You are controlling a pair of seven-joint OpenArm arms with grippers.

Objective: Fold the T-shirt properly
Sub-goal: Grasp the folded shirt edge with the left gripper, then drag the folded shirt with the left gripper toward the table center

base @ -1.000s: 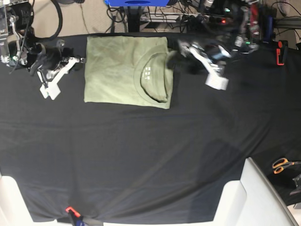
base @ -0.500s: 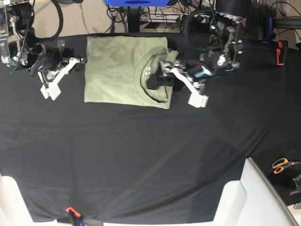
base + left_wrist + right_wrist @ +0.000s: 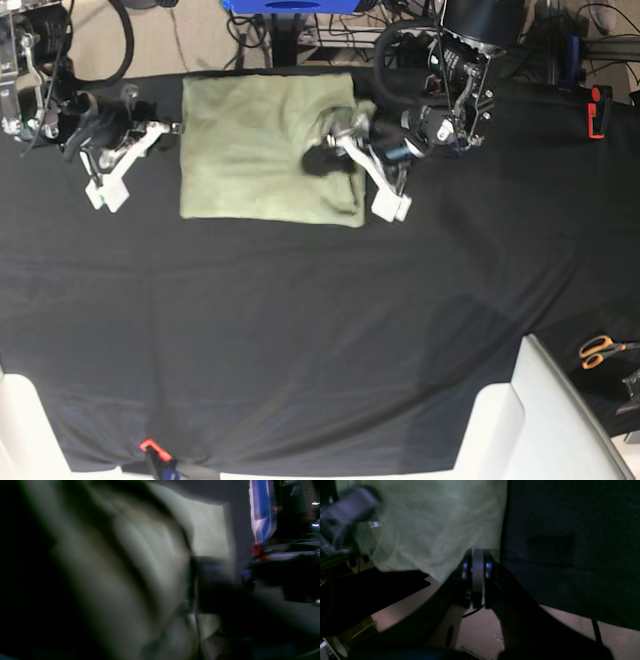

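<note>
Your right gripper (image 3: 175,127), at the left of the base view, has its fingers pressed together at the left edge of the pale sage-green cotton T-shirt (image 3: 255,150), which lies folded into a rectangle near the far edge of the black table cloth (image 3: 320,330). Further right, your left gripper (image 3: 320,160) sits on the shirt's right part; you cannot tell whether it pinches fabric.

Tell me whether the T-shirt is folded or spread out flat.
Folded: the T-shirt lies as a compact rectangle with no sleeves sticking out; the left claw sits over its collar.
</note>
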